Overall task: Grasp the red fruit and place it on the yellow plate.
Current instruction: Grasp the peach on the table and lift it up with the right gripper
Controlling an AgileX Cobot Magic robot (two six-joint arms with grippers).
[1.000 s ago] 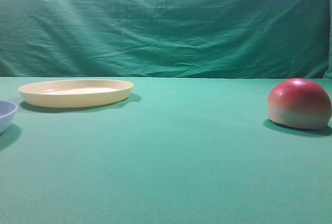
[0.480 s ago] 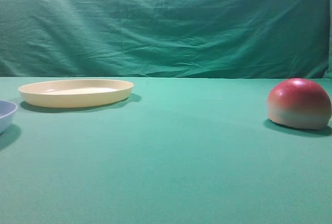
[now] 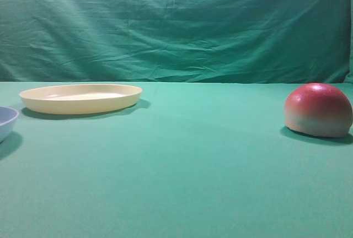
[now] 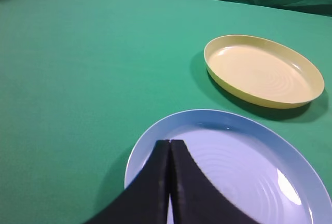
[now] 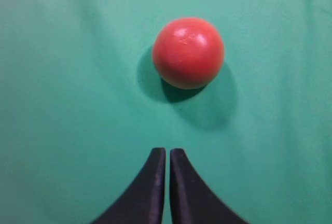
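Note:
The red fruit point(image 3: 318, 109) rests on the green cloth at the far right of the high view, red on top and pale at its base. From above it shows as a red ball point(image 5: 188, 52), well ahead of my right gripper point(image 5: 167, 151), whose black fingers are shut with nothing between them. The yellow plate point(image 3: 81, 98) lies empty at the back left, also seen in the left wrist view point(image 4: 263, 70). My left gripper point(image 4: 169, 142) is shut and empty, hovering above a light blue dish. Neither gripper shows in the high view.
A light blue dish point(image 4: 259, 151) lies just in front of the yellow plate, its rim showing at the left edge of the high view point(image 3: 6, 119). A green backdrop point(image 3: 176, 26) hangs behind the cloth-covered table.

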